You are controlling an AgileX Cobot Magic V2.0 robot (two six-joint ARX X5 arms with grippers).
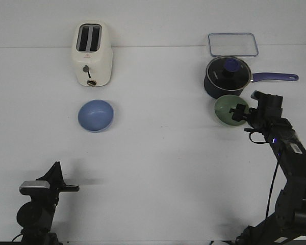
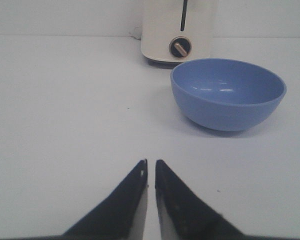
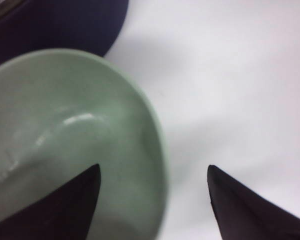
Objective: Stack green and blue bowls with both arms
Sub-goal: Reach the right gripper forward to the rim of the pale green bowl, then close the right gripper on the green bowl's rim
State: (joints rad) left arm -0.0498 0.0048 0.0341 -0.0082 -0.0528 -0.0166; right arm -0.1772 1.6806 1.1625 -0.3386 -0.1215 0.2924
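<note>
The pale green bowl (image 1: 228,109) sits upright on the table at the right, just in front of the navy saucepan. My right gripper (image 1: 239,113) is open at the bowl's right rim. In the right wrist view the gripper (image 3: 154,172) straddles the rim of the green bowl (image 3: 65,135), one finger inside, one outside over the table. The periwinkle blue bowl (image 1: 96,115) sits upright at the left, in front of the toaster. My left gripper (image 1: 71,188) is shut and empty, low at the front left. In the left wrist view the gripper (image 2: 151,164) is well short of the blue bowl (image 2: 227,92).
A cream toaster (image 1: 93,53) stands at the back left. A navy lidded saucepan (image 1: 227,75) with a long handle stands right behind the green bowl and shows in the right wrist view (image 3: 60,22). A clear lidded container (image 1: 233,44) lies behind it.
</note>
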